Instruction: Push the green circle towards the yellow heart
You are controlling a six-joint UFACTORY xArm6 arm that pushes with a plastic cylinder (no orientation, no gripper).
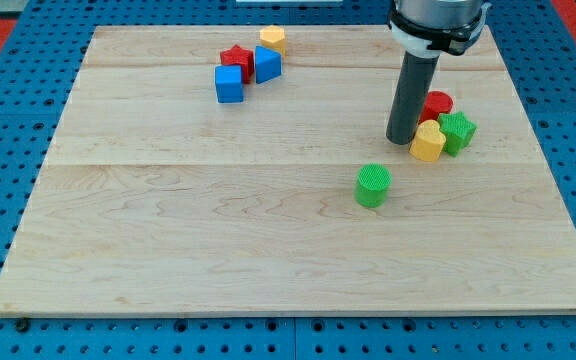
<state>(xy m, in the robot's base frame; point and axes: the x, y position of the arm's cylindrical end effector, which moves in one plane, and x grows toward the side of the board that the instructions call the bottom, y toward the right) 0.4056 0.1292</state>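
My tip (402, 139) stands right of centre, just left of the yellow heart (427, 142), above the green circle (373, 186). No fingers fitted; I must get below-left of the circle.

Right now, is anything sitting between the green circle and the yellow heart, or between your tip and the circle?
Nothing visible blocks either path. The green circle has bare board up to the yellow heart, toward the view's upper right. My tip stands just left of the heart, with open board down to the circle.
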